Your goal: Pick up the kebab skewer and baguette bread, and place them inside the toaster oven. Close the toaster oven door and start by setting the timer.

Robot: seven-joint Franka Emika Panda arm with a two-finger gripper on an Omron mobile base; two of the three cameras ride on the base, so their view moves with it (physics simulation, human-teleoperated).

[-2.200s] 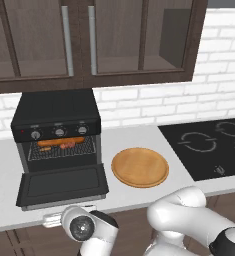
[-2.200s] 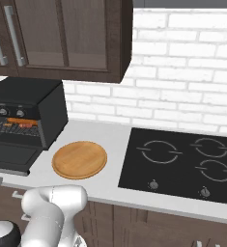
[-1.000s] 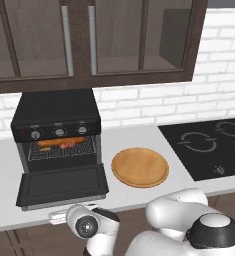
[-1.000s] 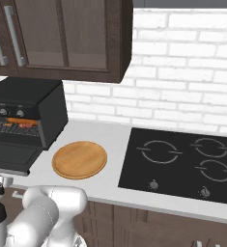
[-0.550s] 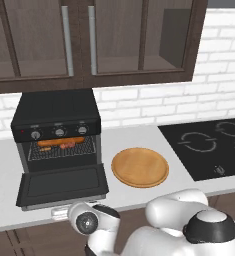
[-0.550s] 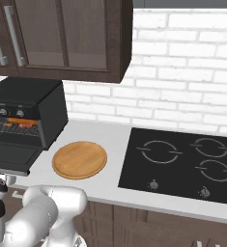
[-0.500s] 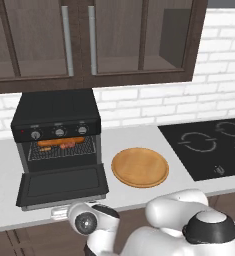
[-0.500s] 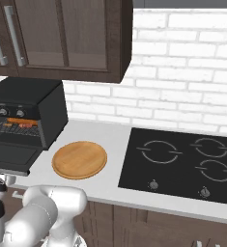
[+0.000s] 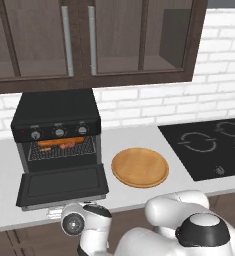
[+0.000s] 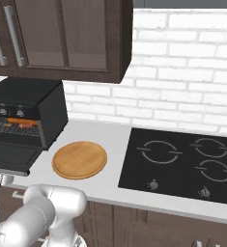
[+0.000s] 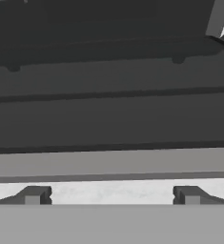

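The black toaster oven [image 9: 56,112] stands on the counter with its door [image 9: 63,184] dropped flat and open. On the wire rack inside lie the orange-brown baguette bread [image 9: 59,142] and, just in front of it, the kebab skewer [image 9: 67,146] with its dark reddish chunks. My gripper [image 9: 55,215] sits low at the counter's edge, just below the door's front edge. In the hand view the dark upper face of the door [image 11: 108,109] spans the frame above my gripper [image 11: 112,196]. Its fingertips [image 11: 35,195] stand wide apart and hold nothing. The right base view has the oven [image 10: 33,103] at the far left.
A round wooden plate [image 9: 140,167] lies bare on the white counter [image 9: 4,175] to the right of the oven. A black cooktop [image 9: 209,147] is farther right. Dark glass-front cabinets [image 9: 89,40] hang above. My own white arm crowds the space in front of the counter.
My hand has shifted slightly under the door's front edge and the elbow has risen into the lower right of the left base view. The oven, door and food have not moved.
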